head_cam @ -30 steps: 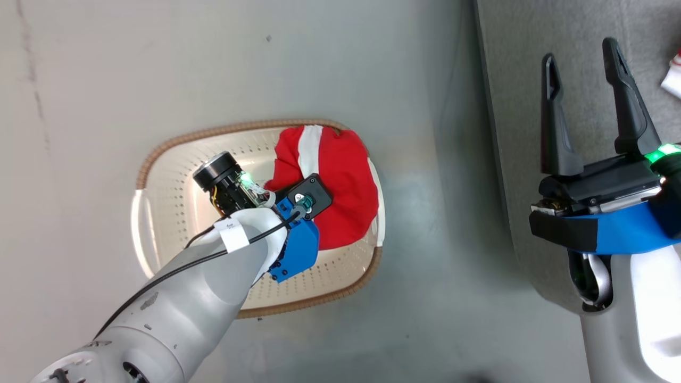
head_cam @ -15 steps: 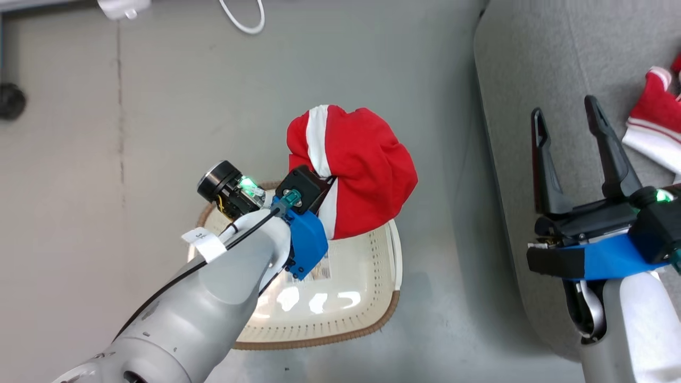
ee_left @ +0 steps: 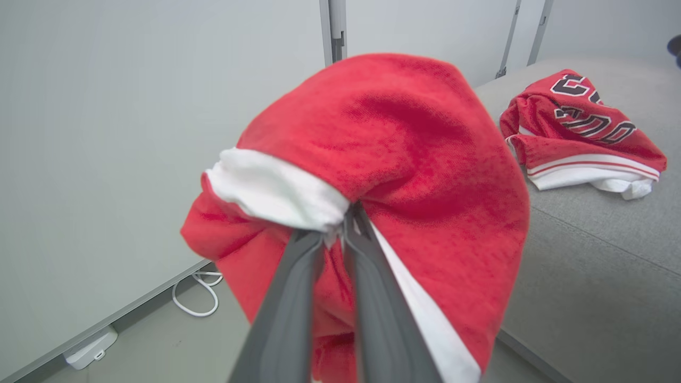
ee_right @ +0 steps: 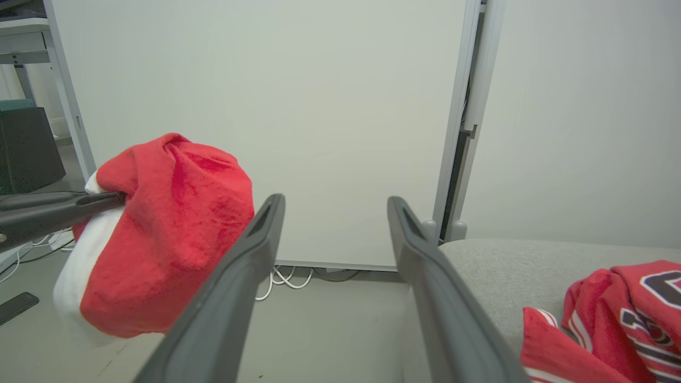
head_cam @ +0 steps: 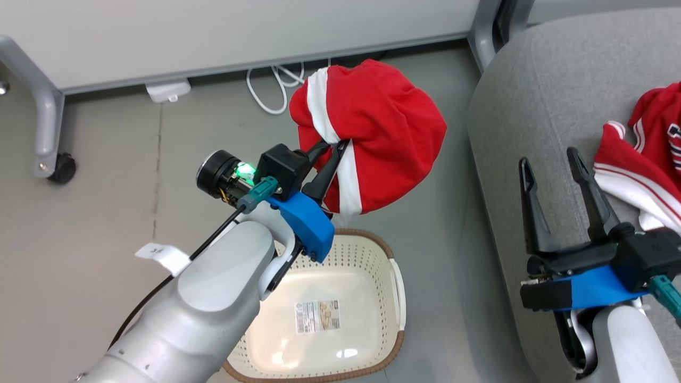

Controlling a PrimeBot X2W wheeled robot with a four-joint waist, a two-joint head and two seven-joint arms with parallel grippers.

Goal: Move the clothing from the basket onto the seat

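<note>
Since 1.0 s ago: held garment [head_cam: 372, 122] is up out of the basket [head_cam: 398, 298]. It hangs clear of the rim, over the floor, not touching the seat [head_cam: 521, 106]. Head camera tilted as well.

Writing: label [head_cam: 317, 316] on the basket floor, print too small to read. Second garment [head_cam: 646, 165] lies on the seat. Its dark, white-edged lettering is folded and no word is legible. Head view cuts it off at the right edge. Tag [head_cam: 159, 255] on my left arm's cable: a scrawl, unreadable.

Left gripper [head_cam: 331, 144]: fingers pinched on a fold by the white stripe, tips buried in cloth. Forearm rises from lower left, fingers aimed up-right.

Right gripper [head_cam: 548, 157]: fingers spread wide, nothing between them, pointing up over the seat, near the second garment.
</note>
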